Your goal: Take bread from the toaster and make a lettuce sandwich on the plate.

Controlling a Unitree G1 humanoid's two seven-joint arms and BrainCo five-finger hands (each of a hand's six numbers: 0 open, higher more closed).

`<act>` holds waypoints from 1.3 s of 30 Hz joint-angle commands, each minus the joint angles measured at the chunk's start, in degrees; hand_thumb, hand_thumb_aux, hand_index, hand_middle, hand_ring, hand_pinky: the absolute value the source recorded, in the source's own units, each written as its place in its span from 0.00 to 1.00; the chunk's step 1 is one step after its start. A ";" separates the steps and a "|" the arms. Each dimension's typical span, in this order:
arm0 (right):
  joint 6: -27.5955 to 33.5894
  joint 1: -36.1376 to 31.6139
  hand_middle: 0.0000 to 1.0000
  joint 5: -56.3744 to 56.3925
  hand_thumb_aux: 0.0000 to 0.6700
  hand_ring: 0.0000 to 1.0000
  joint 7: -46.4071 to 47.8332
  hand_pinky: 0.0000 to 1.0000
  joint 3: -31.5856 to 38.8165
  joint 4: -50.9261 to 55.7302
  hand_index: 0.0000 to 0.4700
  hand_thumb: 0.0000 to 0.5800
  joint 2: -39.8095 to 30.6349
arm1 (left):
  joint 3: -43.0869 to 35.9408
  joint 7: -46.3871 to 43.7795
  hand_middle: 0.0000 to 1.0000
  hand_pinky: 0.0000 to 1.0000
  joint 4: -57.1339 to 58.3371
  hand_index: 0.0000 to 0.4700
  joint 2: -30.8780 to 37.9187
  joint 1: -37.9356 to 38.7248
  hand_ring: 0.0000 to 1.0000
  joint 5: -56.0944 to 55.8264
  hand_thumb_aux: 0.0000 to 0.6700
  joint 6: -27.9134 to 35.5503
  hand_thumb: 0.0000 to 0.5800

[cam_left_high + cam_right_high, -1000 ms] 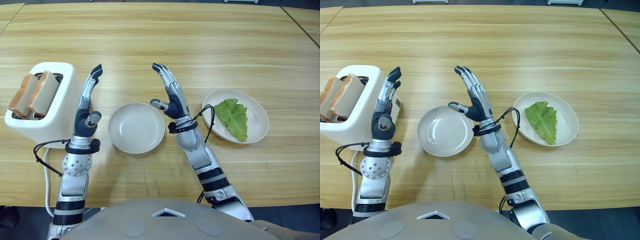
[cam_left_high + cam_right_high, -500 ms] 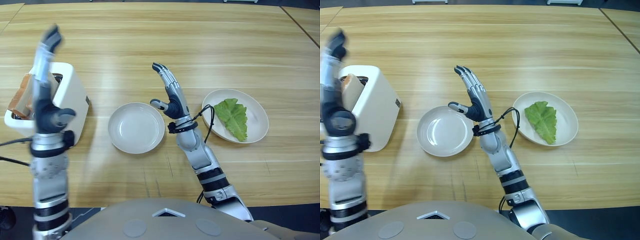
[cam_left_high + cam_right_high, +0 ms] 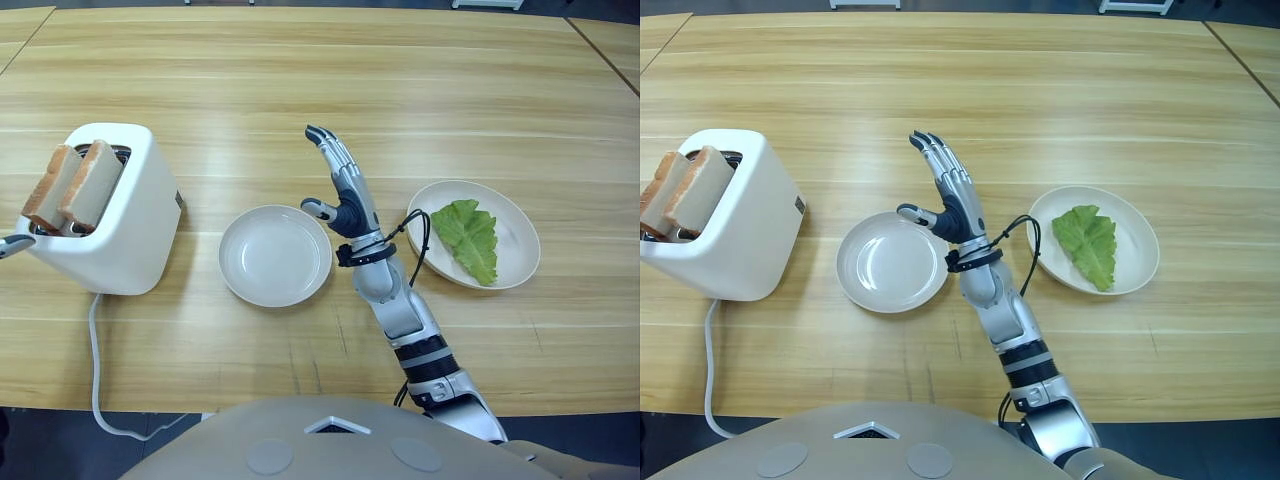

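Two bread slices (image 3: 72, 185) in toaster (image 3: 135, 230), right hand (image 3: 348, 200) splayed empty beside plate (image 3: 270, 262), sliver of left hand (image 3: 8, 243) by toaster, grasp unclear

You've got a pale wooden table (image 3: 400, 60), planked grain, soft satin sheen. Toaster (image 3: 130, 240) on the left: smooth white casing, faintly glossy. Its bread (image 3: 75, 185) looks porous and rough-crusted. Middle plate (image 3: 275, 255) is glazed and shiny. Lettuce (image 3: 470, 238) crinkled, matt. Right hand (image 3: 345, 195): silvery metal, dark plastic.

One toaster (image 3: 130, 235), two bread slices (image 3: 48, 190) (image 3: 92, 182), two plates (image 3: 275, 257) (image 3: 521, 228), one lettuce leaf (image 3: 468, 238), one cord (image 3: 95, 352) and two hands (image 3: 347, 198)
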 commanded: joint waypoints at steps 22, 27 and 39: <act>0.28 0.07 0.00 0.02 0.00 0.00 0.51 0.00 0.05 -0.48 0.00 0.00 -0.24 | -18.90 0.78 0.00 0.00 -0.31 0.00 -1.06 -5.99 0.00 3.19 0.00 18.70 0.00; 0.33 0.40 0.00 -0.02 0.00 0.00 0.45 0.00 -0.05 -0.67 0.00 0.00 -0.33 | -19.91 2.31 0.00 0.00 0.73 0.00 -0.06 -5.97 0.00 3.07 0.00 18.91 0.00; -0.57 -5.19 0.00 -0.31 0.00 0.00 -1.73 0.00 -11.04 4.94 0.00 0.00 -12.79 | -21.76 6.35 0.00 0.00 2.26 0.00 1.63 -6.37 0.00 2.38 0.00 16.16 0.00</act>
